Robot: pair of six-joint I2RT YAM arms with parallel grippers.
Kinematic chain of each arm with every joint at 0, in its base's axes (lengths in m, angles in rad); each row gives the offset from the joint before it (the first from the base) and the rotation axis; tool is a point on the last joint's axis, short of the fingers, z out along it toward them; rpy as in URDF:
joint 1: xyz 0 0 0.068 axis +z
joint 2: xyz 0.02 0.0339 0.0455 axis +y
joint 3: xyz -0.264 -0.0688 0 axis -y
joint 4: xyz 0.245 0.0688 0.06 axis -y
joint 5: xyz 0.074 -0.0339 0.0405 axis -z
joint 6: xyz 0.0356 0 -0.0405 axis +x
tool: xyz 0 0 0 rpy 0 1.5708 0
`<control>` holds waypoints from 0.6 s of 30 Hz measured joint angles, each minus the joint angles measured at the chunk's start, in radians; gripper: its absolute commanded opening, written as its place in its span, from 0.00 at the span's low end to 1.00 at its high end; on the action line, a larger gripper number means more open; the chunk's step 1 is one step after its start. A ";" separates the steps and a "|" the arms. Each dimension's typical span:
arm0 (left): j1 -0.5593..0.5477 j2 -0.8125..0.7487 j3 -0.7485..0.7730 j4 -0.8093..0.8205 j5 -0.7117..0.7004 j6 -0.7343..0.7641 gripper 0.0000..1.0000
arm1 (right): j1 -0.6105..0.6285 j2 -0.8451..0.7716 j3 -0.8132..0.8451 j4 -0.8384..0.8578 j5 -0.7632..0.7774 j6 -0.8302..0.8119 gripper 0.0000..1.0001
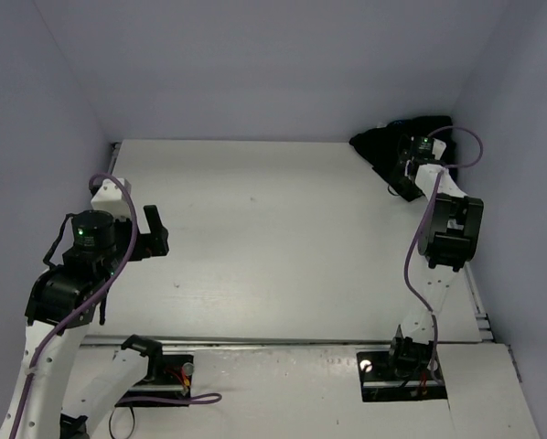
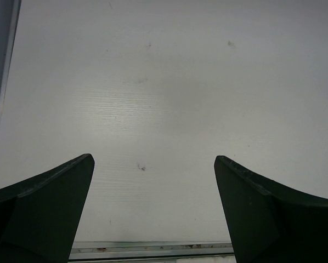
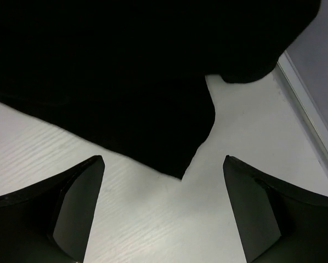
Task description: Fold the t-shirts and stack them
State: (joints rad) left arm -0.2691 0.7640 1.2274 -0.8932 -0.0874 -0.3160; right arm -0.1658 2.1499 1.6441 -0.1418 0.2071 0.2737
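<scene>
The black t-shirt lies bunched in the far right corner of the white surface. The right gripper hovers just over its near edge, jaws spread wide and holding nothing. The left gripper, likewise spread and unladen, hangs over the surface's left side, well apart from the garment.
</scene>
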 measured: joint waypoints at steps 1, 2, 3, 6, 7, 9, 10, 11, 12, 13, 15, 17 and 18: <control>0.000 -0.003 0.000 0.000 0.001 -0.001 0.91 | -0.011 0.020 0.010 0.004 -0.010 -0.002 0.84; 0.000 -0.006 -0.001 0.000 0.002 -0.003 0.91 | -0.020 0.035 0.015 0.006 -0.020 -0.003 0.84; 0.000 -0.008 -0.003 0.000 0.002 -0.004 0.91 | -0.027 0.044 0.016 0.005 -0.028 -0.002 0.83; 0.000 -0.014 -0.015 -0.001 0.002 -0.007 0.91 | -0.046 0.058 0.015 0.004 -0.042 -0.002 0.82; 0.000 -0.014 -0.016 -0.001 0.002 -0.008 0.91 | -0.049 0.058 0.015 0.004 -0.043 -0.002 0.82; 0.000 -0.015 -0.017 -0.001 0.002 -0.008 0.91 | -0.051 0.058 0.015 0.010 -0.043 -0.002 0.82; 0.000 -0.015 -0.017 -0.001 0.002 -0.008 0.91 | -0.050 0.058 0.015 0.011 -0.043 -0.002 0.81; 0.000 -0.014 -0.017 -0.001 0.002 -0.008 0.91 | -0.049 0.059 0.015 0.011 -0.043 -0.002 0.80; 0.000 -0.014 -0.017 -0.001 0.002 -0.008 0.91 | -0.049 0.060 0.014 0.011 -0.043 -0.003 0.78; 0.000 -0.014 -0.017 -0.001 0.002 -0.008 0.91 | -0.049 0.061 0.014 0.013 -0.044 -0.004 0.77; 0.000 -0.014 -0.017 -0.001 0.002 -0.008 0.91 | -0.049 0.071 0.014 0.018 -0.048 -0.005 0.72; 0.000 -0.015 -0.017 -0.001 0.002 -0.008 0.91 | -0.048 0.083 0.014 0.025 -0.057 -0.004 0.69; 0.000 -0.016 -0.017 -0.001 0.002 -0.008 0.91 | -0.048 0.088 0.014 0.028 -0.062 -0.003 0.68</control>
State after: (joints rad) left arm -0.2691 0.7483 1.2106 -0.8944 -0.0850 -0.3237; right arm -0.2138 2.2375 1.6585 -0.1140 0.1450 0.2708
